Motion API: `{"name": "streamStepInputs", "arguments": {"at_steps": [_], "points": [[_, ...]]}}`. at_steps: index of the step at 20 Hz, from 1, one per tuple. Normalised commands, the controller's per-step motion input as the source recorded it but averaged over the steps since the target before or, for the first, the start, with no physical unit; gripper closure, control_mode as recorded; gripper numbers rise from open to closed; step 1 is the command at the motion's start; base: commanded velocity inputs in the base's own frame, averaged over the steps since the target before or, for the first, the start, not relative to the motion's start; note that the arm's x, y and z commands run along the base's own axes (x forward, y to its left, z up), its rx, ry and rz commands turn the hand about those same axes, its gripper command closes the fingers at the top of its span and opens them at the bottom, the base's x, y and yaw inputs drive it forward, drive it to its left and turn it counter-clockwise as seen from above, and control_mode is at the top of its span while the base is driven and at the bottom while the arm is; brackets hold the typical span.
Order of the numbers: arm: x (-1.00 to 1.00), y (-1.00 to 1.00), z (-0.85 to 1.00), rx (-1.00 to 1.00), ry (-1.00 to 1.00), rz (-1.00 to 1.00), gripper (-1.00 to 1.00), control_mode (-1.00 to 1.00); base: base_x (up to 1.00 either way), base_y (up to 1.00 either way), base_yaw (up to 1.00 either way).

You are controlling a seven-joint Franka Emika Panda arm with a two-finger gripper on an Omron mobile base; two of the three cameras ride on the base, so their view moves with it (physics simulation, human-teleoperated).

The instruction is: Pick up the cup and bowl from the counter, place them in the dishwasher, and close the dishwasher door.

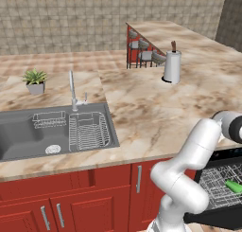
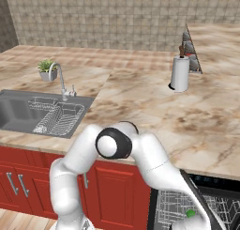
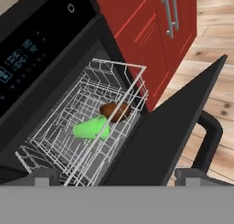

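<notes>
From the left base view, the counter (image 1: 156,108) runs wide and veined in beige and brown over red cabinets (image 1: 85,198). A steel sink (image 1: 52,129) with a wire basket (image 1: 89,131) and a tap (image 1: 73,91) sits at the left, with a small potted plant (image 1: 35,81) behind it. A paper towel roll (image 1: 172,66) stands farther back, beside a row of bar stools beyond the counter. At the lower right the arm (image 1: 189,174) bends down toward the dishwasher (image 1: 222,179), where a green cup (image 1: 233,185) lies on the pale wire rack (image 1: 212,186).

From the right base view, the arm (image 2: 136,163) reaches down to the lower right, over the rack (image 2: 187,208). A bit of the cup (image 2: 190,213) peeks out just behind the forearm.

In the hand view, the gripper (image 3: 116,175) has its jaws spread wide and holds nothing. The cup (image 3: 91,128) lies on its side in the rack (image 3: 82,127), ahead of the fingertips and well apart from them. It is plain bright green. Touching it on the far side is the bowl (image 3: 114,111), brown and tipped against the rack's wire edge. The dishwasher door (image 3: 173,127), flat and black, hangs open at the right with its handle (image 3: 208,141) over the wooden floor (image 3: 215,63). The control panel (image 3: 27,58) shows pale digits, too blurred to read.
</notes>
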Motion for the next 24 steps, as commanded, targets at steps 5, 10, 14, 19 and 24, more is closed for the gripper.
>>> {"name": "streamStepInputs", "arguments": {"at_steps": [5, 10, 14, 19, 24], "points": [[-0.46, 0.00, 0.00, 0.15, 0.00, 0.00, -1.00, -1.00, 0.00, 0.00, 0.00], [-0.37, 0.00, -0.15, 0.21, 0.00, 0.02, -1.00, -1.00, 0.00, 0.00, 0.00], [-0.31, 0.01, -0.26, 0.12, -0.02, 0.01, -1.00, -1.00, 0.00, 0.00, 0.00], [-0.24, 0.15, -0.31, -0.01, -0.10, 0.02, -1.00, -1.00, 0.00, 0.00, 0.00], [-0.22, 0.19, -0.14, -0.09, -0.19, 0.00, -1.00, -1.00, 0.00, 0.00, 0.00]]}}
